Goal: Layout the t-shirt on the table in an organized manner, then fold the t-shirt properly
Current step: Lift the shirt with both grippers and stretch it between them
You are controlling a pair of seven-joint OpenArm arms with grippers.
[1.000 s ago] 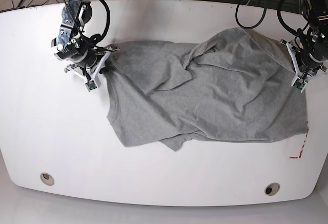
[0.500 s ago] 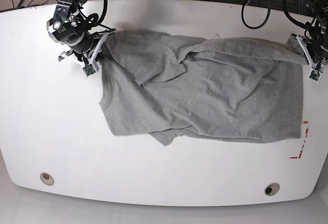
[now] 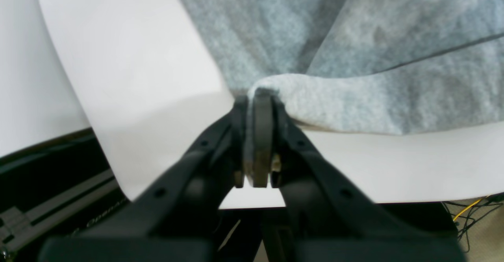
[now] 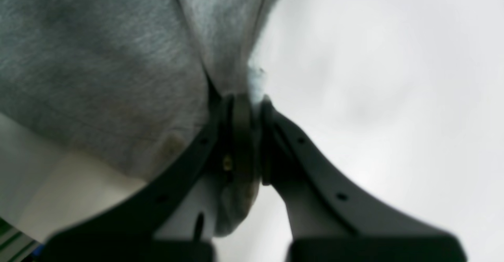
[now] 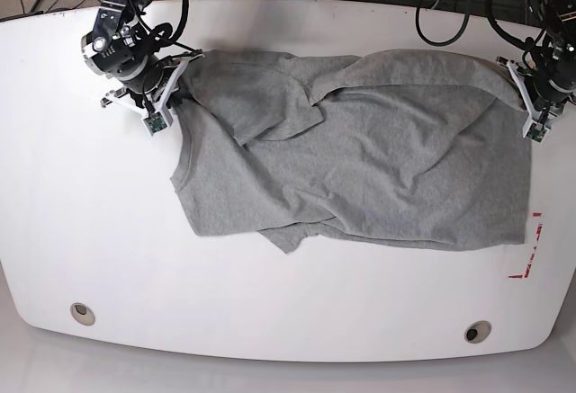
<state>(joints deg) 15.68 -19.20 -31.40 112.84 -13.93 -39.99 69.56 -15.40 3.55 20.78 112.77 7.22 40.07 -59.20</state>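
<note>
- My left tool is clamped on a bunched corner of the t-shirt; my right tool pinches the opposite far corner the same way.
- Between them the shirt lies across the table, stretched along its far edge — a sleeve and the near hem are folded over.
- I judge it light, limp, not slippery; it sags wherever unsupported.
- Best holds: hem corners and shoulder seams — never mid-panel.
</note>
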